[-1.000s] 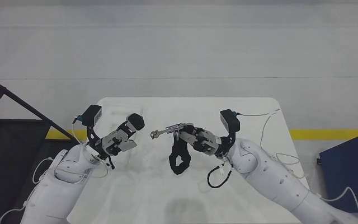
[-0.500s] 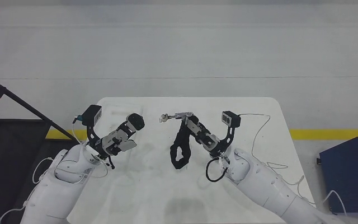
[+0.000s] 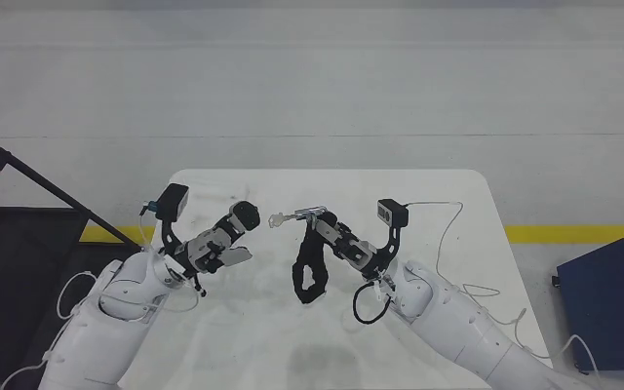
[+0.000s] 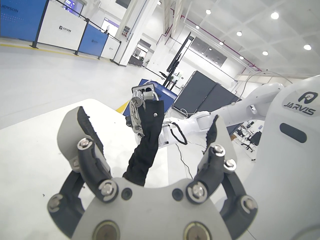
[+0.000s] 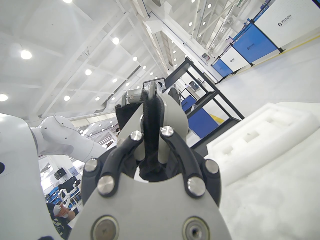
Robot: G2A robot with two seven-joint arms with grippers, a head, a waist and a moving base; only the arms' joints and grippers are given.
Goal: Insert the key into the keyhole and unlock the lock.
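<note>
Our right gripper (image 3: 314, 220) pinched the lock (image 3: 280, 219) by its black strap (image 3: 310, 268), held above the middle of the table (image 3: 429, 195), facing our left gripper (image 4: 148, 117), which was spread and empty. Inserting the key, we judged, was already done, turning it still undone.

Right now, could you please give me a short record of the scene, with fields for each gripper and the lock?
left gripper: open, empty, pointed at the lock
right gripper: shut on the black strap, raised above the table
lock: metal cylinder sticking out past the right gripper's fingertips, round end face turned towards the left gripper
black strap: hangs in a loop below the right gripper
</note>
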